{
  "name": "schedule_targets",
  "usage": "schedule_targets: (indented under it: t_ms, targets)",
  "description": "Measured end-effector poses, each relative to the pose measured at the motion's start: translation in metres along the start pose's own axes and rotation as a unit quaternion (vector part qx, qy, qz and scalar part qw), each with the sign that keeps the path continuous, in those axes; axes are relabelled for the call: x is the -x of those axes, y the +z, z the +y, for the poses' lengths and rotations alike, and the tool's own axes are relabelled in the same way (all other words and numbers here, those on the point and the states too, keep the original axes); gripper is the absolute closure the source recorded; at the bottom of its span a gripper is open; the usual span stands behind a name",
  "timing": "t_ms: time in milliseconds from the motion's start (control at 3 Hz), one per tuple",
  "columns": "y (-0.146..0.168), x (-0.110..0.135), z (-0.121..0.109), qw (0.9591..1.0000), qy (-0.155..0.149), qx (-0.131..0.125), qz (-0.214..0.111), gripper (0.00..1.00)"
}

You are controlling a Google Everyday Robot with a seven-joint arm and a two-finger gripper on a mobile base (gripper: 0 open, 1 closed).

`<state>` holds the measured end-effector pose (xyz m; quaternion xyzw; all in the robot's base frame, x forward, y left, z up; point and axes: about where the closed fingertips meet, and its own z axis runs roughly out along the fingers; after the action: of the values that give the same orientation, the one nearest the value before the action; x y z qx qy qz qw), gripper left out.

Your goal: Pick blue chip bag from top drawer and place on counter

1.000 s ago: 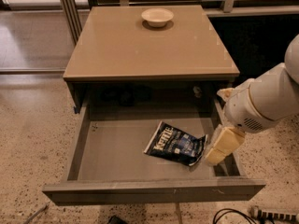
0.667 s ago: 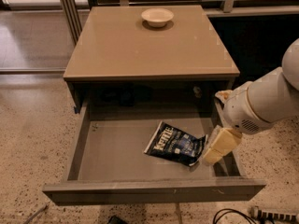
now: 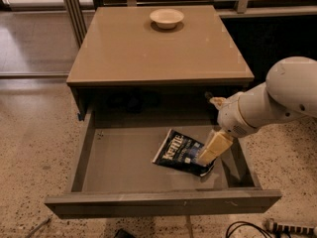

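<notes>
I see the top drawer (image 3: 124,165) pulled far out from under the desk (image 3: 158,53). The blue chip bag (image 3: 178,151) lies flat on the drawer floor, in the right half of the drawer and closer to its front panel than to its back. The white letters on the bag are visible, but I can read them only in part.

The gripper (image 3: 205,158) is down inside the drawer, near the drawer's right wall, and its cream-coloured tip is above the right end of the bag. It covers that end of the bag, so I cannot tell how far the gripper is open, or whether it has hold of the bag at all. The white arm (image 3: 277,100) comes in over the right side of the drawer and is cut off at the border of the view.

The back of the drawer is in deep shadow under the desk, and I cannot make out the dark shapes there. Behind the drawer, on the desk, stands a small bowl (image 3: 167,18). In front of the drawer, on the speckled floor (image 3: 34,133), some cables (image 3: 245,229) are partly cut off.
</notes>
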<state>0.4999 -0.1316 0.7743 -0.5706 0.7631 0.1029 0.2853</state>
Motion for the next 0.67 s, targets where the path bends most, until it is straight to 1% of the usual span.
schedule_targets:
  t_ms: [333,667]
  targets:
    - [0.042,-0.013,-0.017,0.9999,-0.014,-0.003,0.006,0.00]
    - [0.084,-0.055,-0.016,0.9990,-0.003,0.006,0.045,0.00]
